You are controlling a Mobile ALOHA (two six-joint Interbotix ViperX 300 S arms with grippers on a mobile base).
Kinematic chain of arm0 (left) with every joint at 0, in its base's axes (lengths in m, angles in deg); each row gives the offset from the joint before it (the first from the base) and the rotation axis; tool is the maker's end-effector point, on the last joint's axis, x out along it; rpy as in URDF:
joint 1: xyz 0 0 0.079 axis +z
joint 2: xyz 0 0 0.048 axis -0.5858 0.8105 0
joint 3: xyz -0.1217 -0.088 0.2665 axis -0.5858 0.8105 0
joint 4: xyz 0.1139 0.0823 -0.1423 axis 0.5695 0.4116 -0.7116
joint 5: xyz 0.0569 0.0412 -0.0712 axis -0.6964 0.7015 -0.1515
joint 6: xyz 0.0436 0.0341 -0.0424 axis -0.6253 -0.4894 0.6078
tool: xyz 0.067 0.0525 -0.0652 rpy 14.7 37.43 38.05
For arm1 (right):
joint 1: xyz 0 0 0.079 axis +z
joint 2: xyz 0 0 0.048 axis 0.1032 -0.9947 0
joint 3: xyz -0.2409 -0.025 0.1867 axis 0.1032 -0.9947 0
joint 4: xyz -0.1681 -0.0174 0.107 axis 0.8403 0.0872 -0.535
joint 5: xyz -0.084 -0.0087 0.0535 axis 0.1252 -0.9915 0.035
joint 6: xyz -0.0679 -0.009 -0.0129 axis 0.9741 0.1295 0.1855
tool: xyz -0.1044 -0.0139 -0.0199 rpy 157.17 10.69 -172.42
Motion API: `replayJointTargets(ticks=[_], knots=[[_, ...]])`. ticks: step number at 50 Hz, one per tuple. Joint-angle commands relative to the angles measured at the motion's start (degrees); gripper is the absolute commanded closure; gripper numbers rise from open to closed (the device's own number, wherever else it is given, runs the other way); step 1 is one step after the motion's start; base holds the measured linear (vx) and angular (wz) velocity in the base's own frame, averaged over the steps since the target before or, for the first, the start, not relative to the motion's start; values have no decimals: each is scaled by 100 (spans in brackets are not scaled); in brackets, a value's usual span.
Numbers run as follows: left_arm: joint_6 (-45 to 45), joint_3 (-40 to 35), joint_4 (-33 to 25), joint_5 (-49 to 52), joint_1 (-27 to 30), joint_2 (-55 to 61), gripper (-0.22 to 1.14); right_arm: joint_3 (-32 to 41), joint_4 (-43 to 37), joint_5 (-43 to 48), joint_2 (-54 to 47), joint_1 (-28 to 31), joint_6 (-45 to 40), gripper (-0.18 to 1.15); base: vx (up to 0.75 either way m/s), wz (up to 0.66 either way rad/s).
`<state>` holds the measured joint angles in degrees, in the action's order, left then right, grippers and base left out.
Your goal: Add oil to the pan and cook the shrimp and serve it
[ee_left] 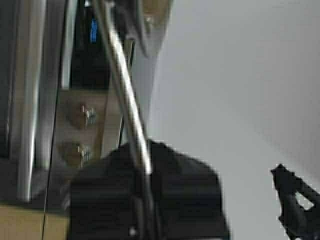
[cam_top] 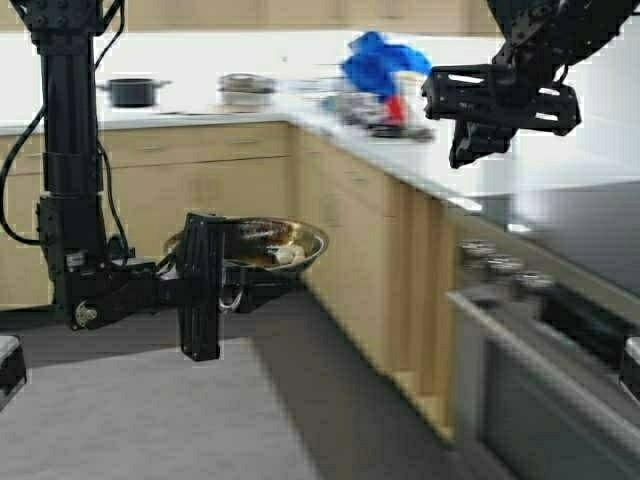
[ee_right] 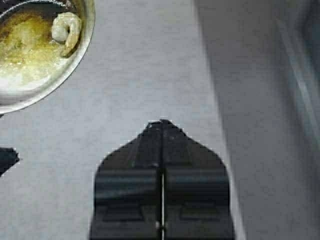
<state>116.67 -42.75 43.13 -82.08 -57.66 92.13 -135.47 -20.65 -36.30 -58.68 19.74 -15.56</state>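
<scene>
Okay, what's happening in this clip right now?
The left hand is shut on the handle of the pan, carrying it in the air above the kitchen floor beside the cabinets. The shrimp lies in the pan's browned, oily bottom. The right hand is shut and empty, raised near the counter. Serving isn't done.

High and right wrist views share the pan [cam_top: 262,244].

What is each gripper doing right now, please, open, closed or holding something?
Left gripper: closed on the pan handle, shrimp inside.
Right gripper: closed, holding nothing, raised over the floor.
</scene>
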Motion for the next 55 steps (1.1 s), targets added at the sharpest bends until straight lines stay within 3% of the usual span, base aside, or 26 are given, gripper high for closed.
replayJointTargets(ticks=[1,55], knots=[[-316,-79,-44,-141,70,-475,88,141,44,18,105,26,0,90,-4,61],[-545,404,123,-141,545,-782,88,439,88,334,-79,26,-62,90,-2,53]])
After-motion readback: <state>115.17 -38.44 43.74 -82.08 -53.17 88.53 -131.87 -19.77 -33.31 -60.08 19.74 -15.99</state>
